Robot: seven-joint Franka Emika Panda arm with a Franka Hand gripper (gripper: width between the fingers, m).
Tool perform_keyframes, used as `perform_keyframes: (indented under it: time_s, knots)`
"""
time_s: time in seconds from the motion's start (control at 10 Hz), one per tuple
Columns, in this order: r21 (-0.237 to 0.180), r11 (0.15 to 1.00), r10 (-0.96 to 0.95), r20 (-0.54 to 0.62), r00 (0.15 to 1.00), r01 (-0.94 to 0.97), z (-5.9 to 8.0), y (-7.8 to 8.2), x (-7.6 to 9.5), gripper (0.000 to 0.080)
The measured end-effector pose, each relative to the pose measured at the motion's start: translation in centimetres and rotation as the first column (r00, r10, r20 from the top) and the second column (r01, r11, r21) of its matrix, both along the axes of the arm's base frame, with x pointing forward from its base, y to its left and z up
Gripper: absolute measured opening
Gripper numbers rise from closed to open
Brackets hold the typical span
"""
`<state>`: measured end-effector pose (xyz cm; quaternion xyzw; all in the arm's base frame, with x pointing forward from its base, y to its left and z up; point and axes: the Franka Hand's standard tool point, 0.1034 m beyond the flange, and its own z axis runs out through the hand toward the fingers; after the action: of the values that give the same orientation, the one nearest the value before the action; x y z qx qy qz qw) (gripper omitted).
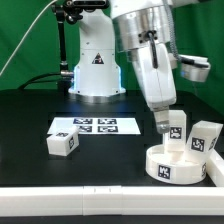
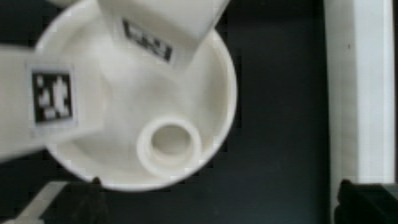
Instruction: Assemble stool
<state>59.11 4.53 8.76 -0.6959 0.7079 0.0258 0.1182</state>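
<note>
Seat (image 2: 125,100) (partly cropped) beneath end effector (image 1: 163,124)

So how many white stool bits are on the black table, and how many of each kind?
Round seat: 1
Blocky legs: 3
Total: 4

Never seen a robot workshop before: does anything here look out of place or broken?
Nothing looks broken. One leg sits alone on the exterior view's left, apart from the seat and two other legs.
</note>
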Motion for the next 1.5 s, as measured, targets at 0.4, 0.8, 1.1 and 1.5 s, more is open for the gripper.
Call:
perform_keyframes:
  time_s: [0.4, 0.8, 1.1, 1.5]
  knots:
    - [-0.023, 0.995, 0.094, 0.015, 0.995, -0.094, -0.1, -0.5, 0.1, 0.0649]
    - [-0.182, 0.759, 0.637, 0.011, 0.771, -0.625, -0.8, -1.2, -0.3, 0.0649]
    - [-0.22, 0.438, 0.886, -0.06, 0.46, -0.872, -0.8, -1.5, -0.2, 0.0649]
    - [-0.253, 0.169, 0.977, -0.083, 0.195, -0.953, -1.0, -2.1, -0.2, 0.0649]
